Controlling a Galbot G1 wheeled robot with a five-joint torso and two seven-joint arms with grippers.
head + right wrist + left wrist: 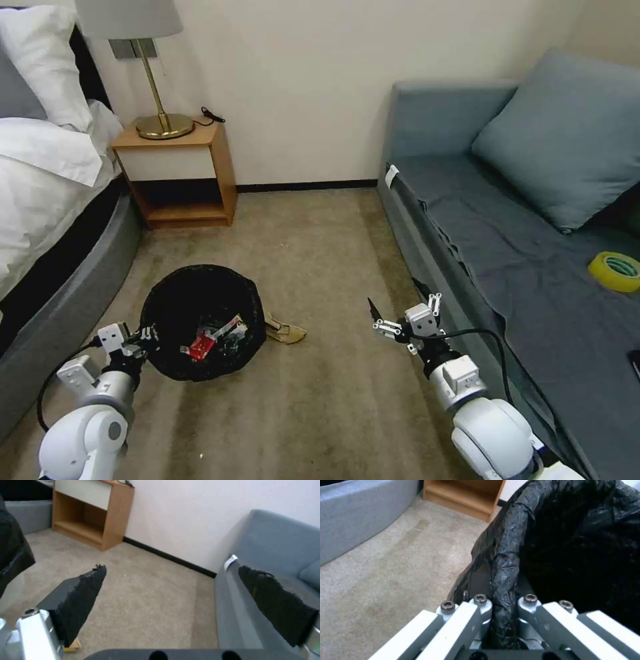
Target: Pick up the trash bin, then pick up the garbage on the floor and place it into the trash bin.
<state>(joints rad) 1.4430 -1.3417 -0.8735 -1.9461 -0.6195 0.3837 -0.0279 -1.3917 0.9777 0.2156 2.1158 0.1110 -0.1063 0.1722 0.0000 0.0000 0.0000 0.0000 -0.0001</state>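
Left claw is clamped on the rim of the trash bin, pinching the black liner between its fingers (the left wrist view shows the bag fold squeezed in the gap). The bin sits at the robot's left, low over the carpet; I can't tell if it's lifted or resting. Inside it: a red-and-white packet and what looks like a small bottle and a wrapper, too small to be sure. One piece of garbage remains out, the crumpled tan paper, lying on the floor touching or just beside the bin's right side. Right claw hovers spread wide and empty, with pads well apart, to the right of the paper and near the sofa front. My read: the step in hand is fetching that paper. To do it well, come down from above with the pads straddling the crumple, close gently since it's light and will squash, and keep the bin steady so the mouth stays reachable. In the way: the bin wall itself crowds the paper on one side, and the sofa edge limits the right arm's swing. Nearby but not targets: yellow tape roll on the sofa, nightstand with a lamp, bed at left.
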